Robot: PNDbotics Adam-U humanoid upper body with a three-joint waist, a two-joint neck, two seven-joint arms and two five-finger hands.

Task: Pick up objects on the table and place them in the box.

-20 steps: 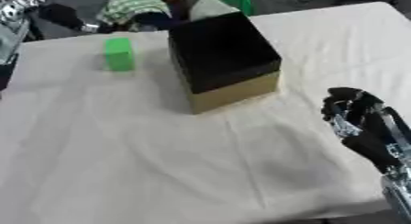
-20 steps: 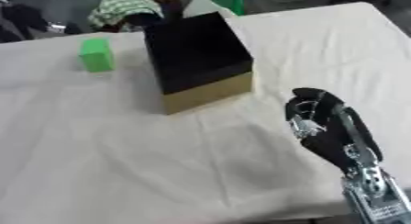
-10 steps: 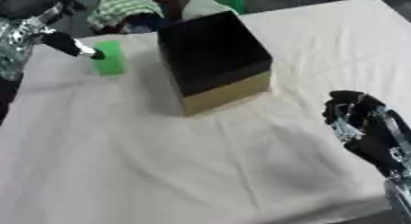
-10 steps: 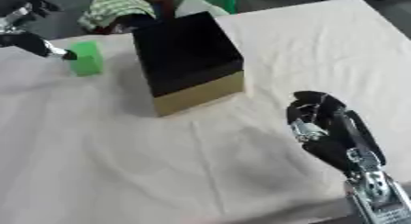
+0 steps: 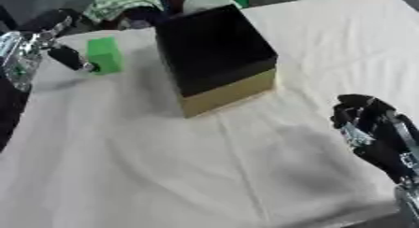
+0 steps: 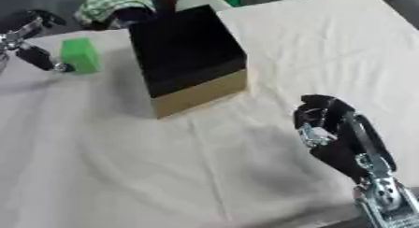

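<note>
The table (image 5: 123,166), covered in a creased white cloth, fills most of both views. The box (image 5: 214,59) stands on it toward the far side, black on top with a tan band along its lower edges, turned at an angle. Near the table's right edge, well apart from the box on its near right side, the right hand (image 6: 331,129) hovers with its fingers curled inward, holding nothing. To the left of the box lies a green block (image 5: 104,55), upright on the cloth. The left hand (image 5: 61,52) is on the far side of that block from the box, a dark finger reaching to the block's left face; whether it touches cannot be told, and its fingers look straight rather than closed.
</note>
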